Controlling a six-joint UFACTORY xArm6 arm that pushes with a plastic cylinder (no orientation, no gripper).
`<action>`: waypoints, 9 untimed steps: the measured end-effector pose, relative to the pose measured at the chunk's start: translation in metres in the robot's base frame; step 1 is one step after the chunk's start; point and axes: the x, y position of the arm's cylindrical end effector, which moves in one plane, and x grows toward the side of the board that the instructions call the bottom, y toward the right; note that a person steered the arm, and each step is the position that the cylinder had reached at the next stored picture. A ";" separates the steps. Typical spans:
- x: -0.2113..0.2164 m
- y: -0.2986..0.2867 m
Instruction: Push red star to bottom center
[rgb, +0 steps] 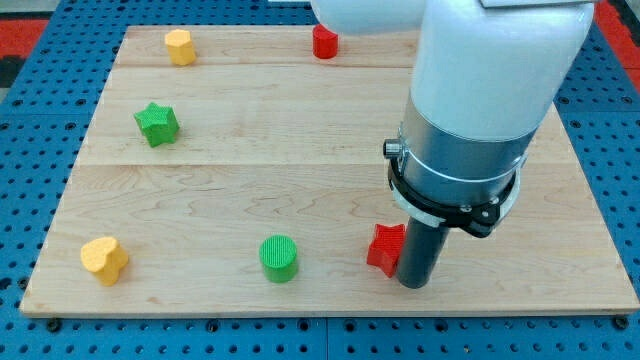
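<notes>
One camera only, looking down at a slant from beyond the view's bottom edge of the wooden board, facing its far edge. It sits close: the board nearly fills the frame, blue pegboard showing round it, and the white arm housing looms large, cropped at the top.

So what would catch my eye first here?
The big white arm fills the view's upper right. My tip, a dark rod's end, sits right against the red star, on its right, near the board's bottom edge. A green cylinder stands to the star's left.
</notes>
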 end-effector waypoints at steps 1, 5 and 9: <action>0.000 0.003; -0.025 0.032; -0.009 -0.040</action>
